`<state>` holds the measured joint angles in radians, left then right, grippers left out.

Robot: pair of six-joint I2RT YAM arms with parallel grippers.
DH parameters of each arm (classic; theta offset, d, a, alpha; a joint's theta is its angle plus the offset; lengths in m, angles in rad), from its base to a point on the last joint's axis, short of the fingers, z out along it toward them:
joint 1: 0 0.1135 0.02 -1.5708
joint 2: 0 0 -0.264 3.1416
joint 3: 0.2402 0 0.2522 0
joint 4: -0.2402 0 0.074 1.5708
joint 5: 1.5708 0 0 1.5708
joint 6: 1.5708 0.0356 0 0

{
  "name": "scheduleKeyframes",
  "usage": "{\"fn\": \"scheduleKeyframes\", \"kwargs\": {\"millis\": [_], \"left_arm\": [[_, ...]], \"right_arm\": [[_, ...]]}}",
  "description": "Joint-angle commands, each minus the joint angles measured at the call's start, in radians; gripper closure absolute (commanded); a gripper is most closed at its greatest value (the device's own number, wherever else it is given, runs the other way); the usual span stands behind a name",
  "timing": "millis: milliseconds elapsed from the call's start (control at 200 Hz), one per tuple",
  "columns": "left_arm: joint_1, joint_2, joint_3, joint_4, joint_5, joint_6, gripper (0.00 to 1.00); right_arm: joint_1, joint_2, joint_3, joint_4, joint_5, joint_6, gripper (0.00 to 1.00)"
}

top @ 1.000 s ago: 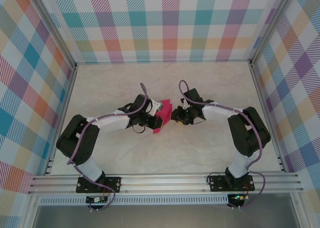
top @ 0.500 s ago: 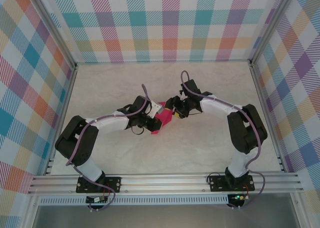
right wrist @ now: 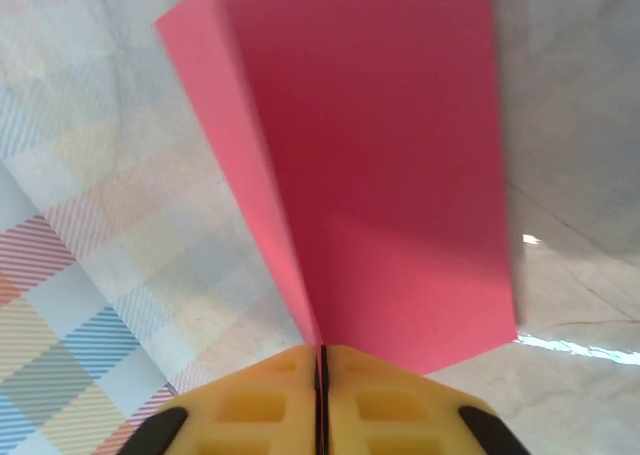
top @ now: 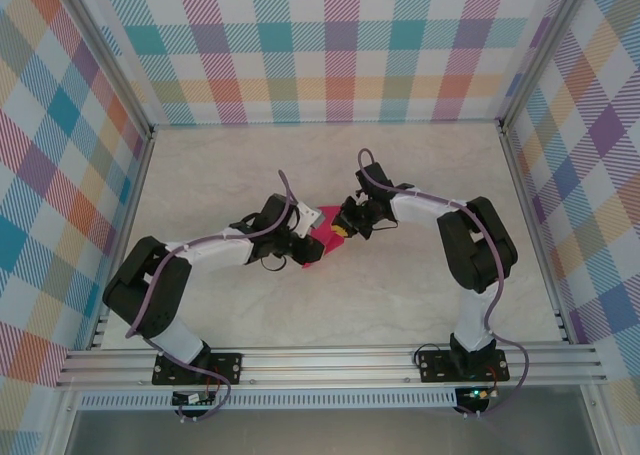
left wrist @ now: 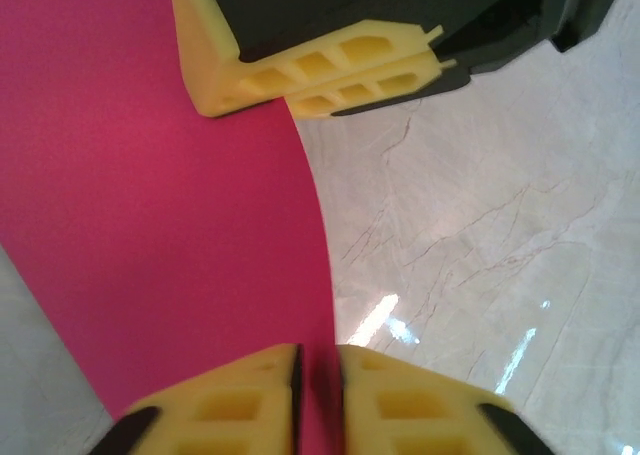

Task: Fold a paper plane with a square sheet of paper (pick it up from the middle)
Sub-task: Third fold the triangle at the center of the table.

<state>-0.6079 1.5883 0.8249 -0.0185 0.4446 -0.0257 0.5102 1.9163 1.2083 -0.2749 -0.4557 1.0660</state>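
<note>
Pale marbled table (top: pixel 430 175), glossy, inside checked walls (top: pixel 340 45). Near its middle the paper (top: pixel 320 245), lifted and already folded along one crease, not yet a plane. On the paper's right side, right gripper (right wrist: pixel 320 360): clamped tight on the fold. On its left side, left gripper (left wrist: pixel 318 360): jaws a little apart, paper edge in the gap, seemingly loose.

To do this step well: keep the right clamp firm, so the paper hangs steady. Set the left jaws on the edge squarely and close only when both layers lie flush. Pull gently, since thin paper tears or slips. Press the crease down on the table.

Under the paper, smooth surface with bright reflections, probably slippery. Around it, walls and metal frame (top: pixel 330 360), well apart from the paper.
</note>
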Motion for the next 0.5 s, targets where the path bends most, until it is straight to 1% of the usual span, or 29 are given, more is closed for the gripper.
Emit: {"fn": "scheduleKeyframes", "kwargs": {"millis": [0, 45, 160, 220, 380, 440, 495], "left_arm": [[-0.013, -0.068, -0.052, 0.115, -0.022, -0.042, 0.66], [-0.013, -0.084, -0.077, 0.15, -0.037, -0.054, 0.56], [-0.016, -0.143, -0.16, 0.259, -0.085, -0.065, 0.42], [-0.02, -0.175, -0.202, 0.305, -0.113, -0.055, 0.36], [-0.049, -0.241, -0.299, 0.415, -0.238, 0.01, 0.29], [-0.059, -0.254, -0.317, 0.424, -0.275, 0.045, 0.29], [-0.059, -0.253, -0.312, 0.402, -0.277, 0.078, 0.33]], "right_arm": [[-0.011, -0.024, -0.034, 0.055, -0.025, 0.087, 0.98], [-0.017, -0.026, -0.046, 0.069, -0.033, 0.116, 1.0], [-0.039, -0.037, -0.074, 0.095, -0.062, 0.167, 1.0], [-0.051, -0.043, -0.088, 0.113, -0.081, 0.188, 1.0], [-0.077, -0.037, -0.093, 0.108, -0.127, 0.217, 1.0], [-0.083, -0.033, -0.093, 0.104, -0.141, 0.225, 1.0], [-0.087, -0.03, -0.096, 0.1, -0.149, 0.237, 1.0]]}}
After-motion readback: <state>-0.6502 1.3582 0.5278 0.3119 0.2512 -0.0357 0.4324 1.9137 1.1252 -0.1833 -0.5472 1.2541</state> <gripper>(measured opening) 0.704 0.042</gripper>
